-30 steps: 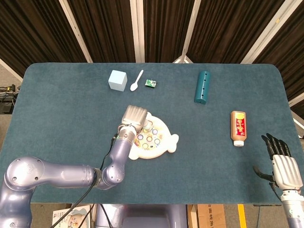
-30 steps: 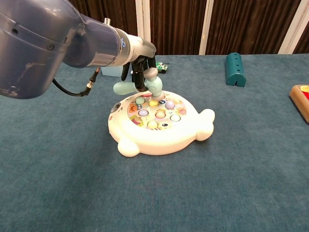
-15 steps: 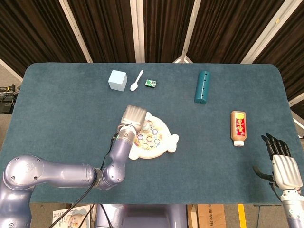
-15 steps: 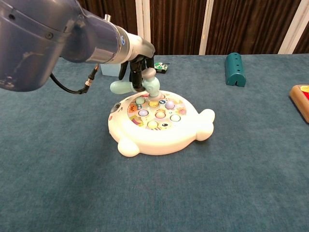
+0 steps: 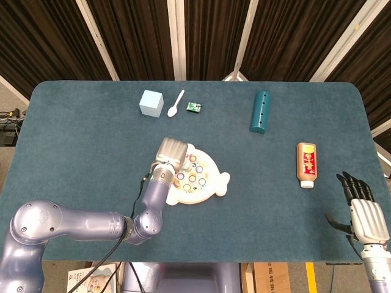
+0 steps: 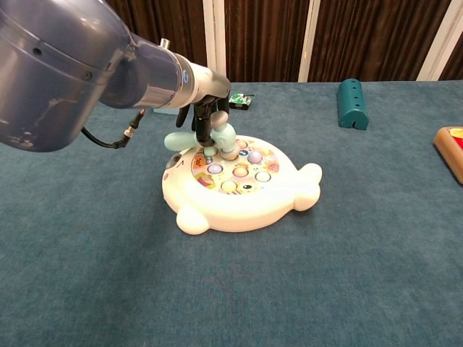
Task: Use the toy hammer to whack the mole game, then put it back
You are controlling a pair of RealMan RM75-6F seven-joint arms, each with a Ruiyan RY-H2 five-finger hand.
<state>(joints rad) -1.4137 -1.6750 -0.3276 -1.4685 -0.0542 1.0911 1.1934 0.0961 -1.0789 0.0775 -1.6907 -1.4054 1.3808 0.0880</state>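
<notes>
- The left robot hand (image 6: 206, 116) holds the toy hammer (image 6: 210, 136). Its fingers are wrapped around the handle, near the head.
- The hammer head is right under this robot hand and points down. It looks like it touches a peg at the back of the mole game (image 6: 239, 184).
- The mole game sits on the blue surface (image 5: 91, 152), just below and in front of the left robot hand. It is white and round, with small colored pegs on top.
- The hammer looks like light plastic, pale green. It seems stiff, and maybe a bit slippery. I think it will not break from soft taps.
- The handle is the best place to hold it, and the robot hand already has it there. A grip a bit farther from the head may give a better swing.
- The game may slide on the cloth if hit too hard, so I would keep the taps straight down.
- The right robot hand (image 5: 365, 213) is far off to the right, near the edge of the surface. It holds nothing, and its fingers are straight and a little apart.
- Far behind the left robot hand are a blue cube (image 5: 151, 102) and a white spoon (image 5: 175, 104).
- I think the whacking is going on now. Putting the hammer back is not yet done.
</notes>
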